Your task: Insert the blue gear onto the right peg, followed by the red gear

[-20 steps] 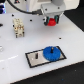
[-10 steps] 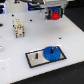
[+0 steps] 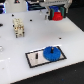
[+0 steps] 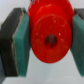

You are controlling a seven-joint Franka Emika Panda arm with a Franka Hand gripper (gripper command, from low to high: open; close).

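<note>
Item: the red gear point(image 4: 49, 39), held between my two fingers point(image 4: 22, 41), which press its raised hub from opposite sides. In the exterior view my gripper point(image 3: 58, 18) hangs with it at the far side of the white table point(image 3: 20, 57), above and well apart from the plate.

Handling: I judge it light, rigid, plastic-looking and smooth, so liable to slip if tilted. A hold across the hub leaves the centre hole free.

Form: small red toothed disc, raised centre, dark bore. My pads are flat and teal, on dark backing.

Item: the blue gear point(image 3: 52, 53), wider, toothed, lying flat on the grey black-bordered plate point(image 3: 33, 59), apparently already seated on the right peg, whose tip shows through its centre hole. A second peg point(image 3: 36, 57) stands bare, to the exterior view's left.
</note>
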